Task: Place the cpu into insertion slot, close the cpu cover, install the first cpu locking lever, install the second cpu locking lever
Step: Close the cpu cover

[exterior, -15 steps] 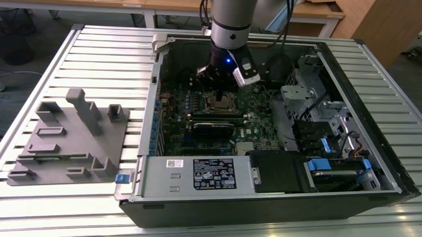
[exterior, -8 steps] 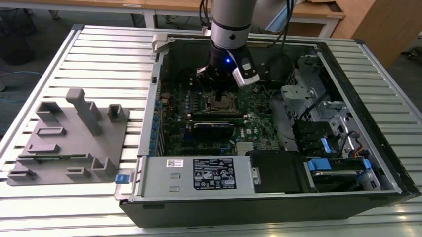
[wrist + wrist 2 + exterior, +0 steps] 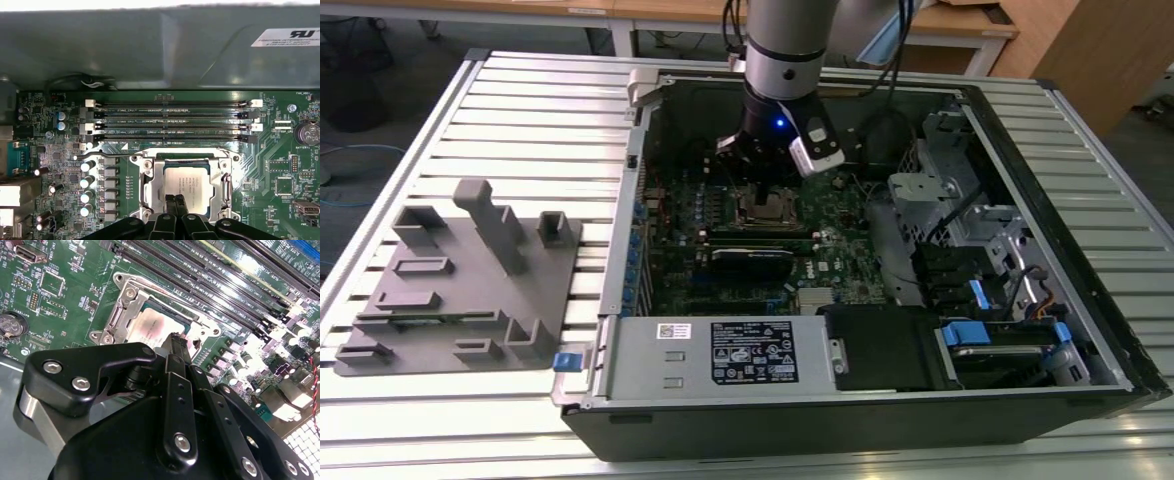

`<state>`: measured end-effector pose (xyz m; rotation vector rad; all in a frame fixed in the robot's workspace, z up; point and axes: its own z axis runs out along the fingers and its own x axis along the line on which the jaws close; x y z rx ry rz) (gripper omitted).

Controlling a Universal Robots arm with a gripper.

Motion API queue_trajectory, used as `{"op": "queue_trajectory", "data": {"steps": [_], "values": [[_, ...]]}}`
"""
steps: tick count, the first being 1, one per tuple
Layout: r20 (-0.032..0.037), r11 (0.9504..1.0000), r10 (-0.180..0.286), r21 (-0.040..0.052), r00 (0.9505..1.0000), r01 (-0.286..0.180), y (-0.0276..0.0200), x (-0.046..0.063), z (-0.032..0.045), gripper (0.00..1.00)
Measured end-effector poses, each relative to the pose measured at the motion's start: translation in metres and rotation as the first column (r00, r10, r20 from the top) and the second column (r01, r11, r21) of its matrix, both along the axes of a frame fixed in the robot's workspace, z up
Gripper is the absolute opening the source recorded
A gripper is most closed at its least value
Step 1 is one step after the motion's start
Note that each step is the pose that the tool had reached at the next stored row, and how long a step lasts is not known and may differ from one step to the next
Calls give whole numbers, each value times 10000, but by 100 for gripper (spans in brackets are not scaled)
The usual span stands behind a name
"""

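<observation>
In both wrist views the jaws are clenched together, tips at the near edge of the insertion slot [image 3: 767,210]. The cpu [image 3: 189,184] lies flat in that slot, silvery top up; it is square, its edges parallel to the memory slots [image 3: 172,120]. The cpu cover [image 3: 156,184] lies down around it, framing the chip. A thin wire lever [image 3: 100,156] runs along the slot's far side. Beyond are the memory slots, then the case wall [image 3: 150,50]. The open case sits on a slatted table [image 3: 534,100].
</observation>
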<state>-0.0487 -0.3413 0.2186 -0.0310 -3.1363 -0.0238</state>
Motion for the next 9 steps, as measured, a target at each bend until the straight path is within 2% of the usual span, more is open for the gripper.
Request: {"op": "queue_trajectory", "data": {"steps": [9], "values": [[9, 10000, 1, 0, 10000, -1, 2, -38, -27, 11]]}}
